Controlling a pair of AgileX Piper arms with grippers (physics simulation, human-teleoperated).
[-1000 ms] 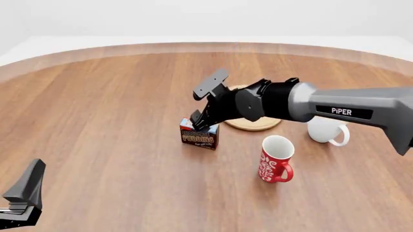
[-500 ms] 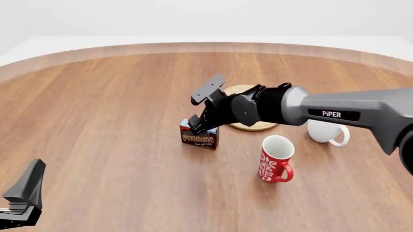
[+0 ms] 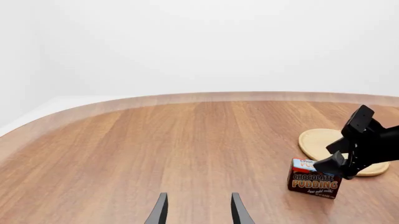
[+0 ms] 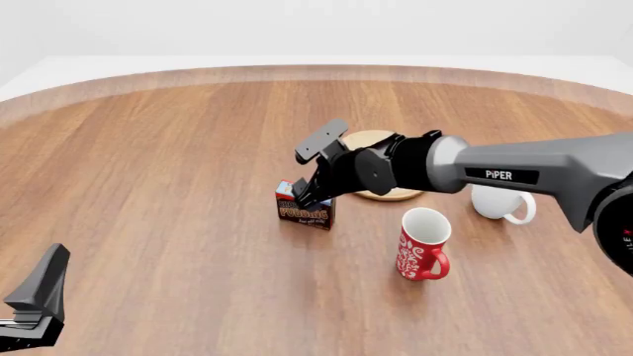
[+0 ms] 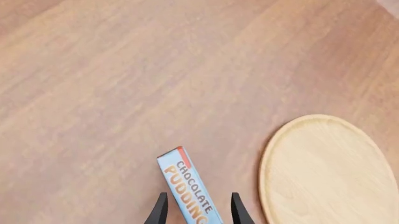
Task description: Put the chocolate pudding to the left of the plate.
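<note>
The chocolate pudding is a small brown carton with orange lettering, standing upright on the table just left of and in front of the plate. The plate is a flat light-wood disc, partly hidden by my right arm. My right gripper is at the carton's top; in the right wrist view its open fingers straddle the pudding's blue top edge, with the plate beside it. My left gripper is open and empty, low at the near left. The left wrist view shows the pudding and the plate.
A red patterned mug stands in front of and to the right of the plate. A white mug stands right of the plate, partly behind my right arm. The round wooden table's far rim curves across the back.
My right arm's wrist and forearm have shifted a little, while the fingertips stay at the carton's top. The pudding has not moved. The left arm has not moved.
</note>
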